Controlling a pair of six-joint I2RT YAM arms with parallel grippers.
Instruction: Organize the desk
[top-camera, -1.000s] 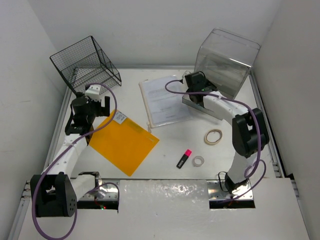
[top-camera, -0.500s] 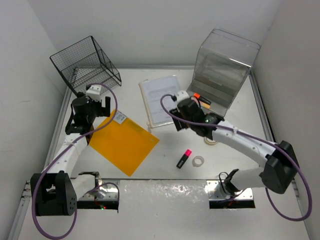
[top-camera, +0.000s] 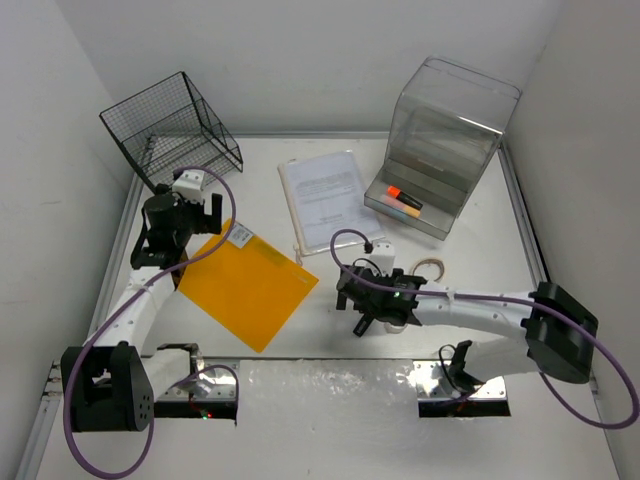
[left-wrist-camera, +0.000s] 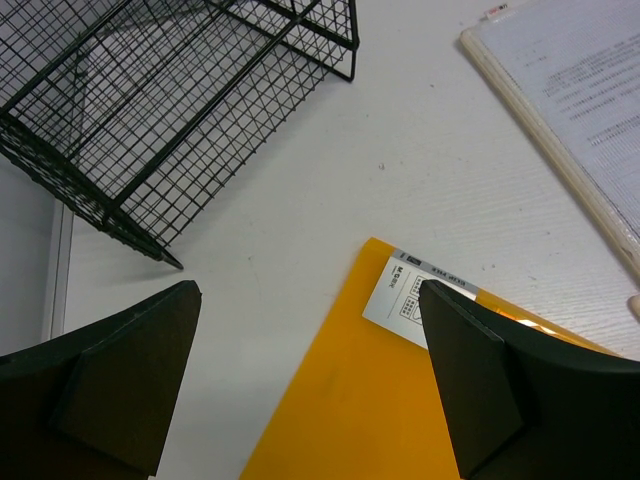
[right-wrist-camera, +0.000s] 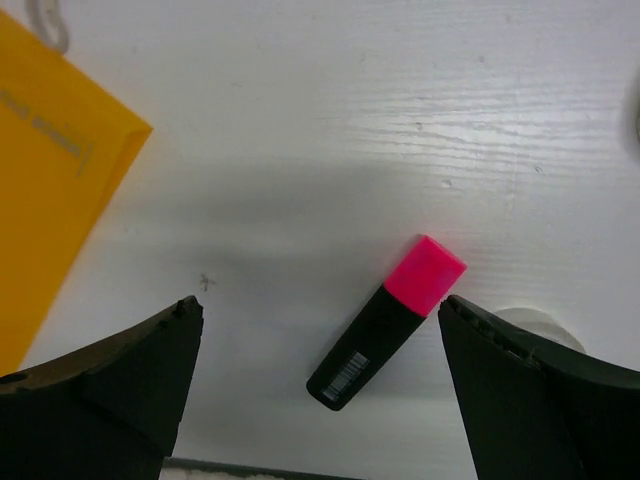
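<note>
The white desk holds an orange folder, a printed paper stack and a pink-capped black highlighter. My right gripper hovers open just above the highlighter, which lies flat on the desk between the spread fingers, touching neither. In the top view this gripper is near the front edge and covers the highlighter. My left gripper stands open over the folder's labelled far corner, holding nothing; in the top view the left gripper is at the left.
A black wire basket is tipped at the back left. At the back right stands a clear drawer box, and an orange marker lies in its open drawer. A tan masking-tape roll and a white tape roll lie by the right arm.
My right arm swung from the drawer box to the front of the desk, over the pink highlighter, and its jaws opened wider. An orange marker now shows in the drawer. The left arm stayed still.
</note>
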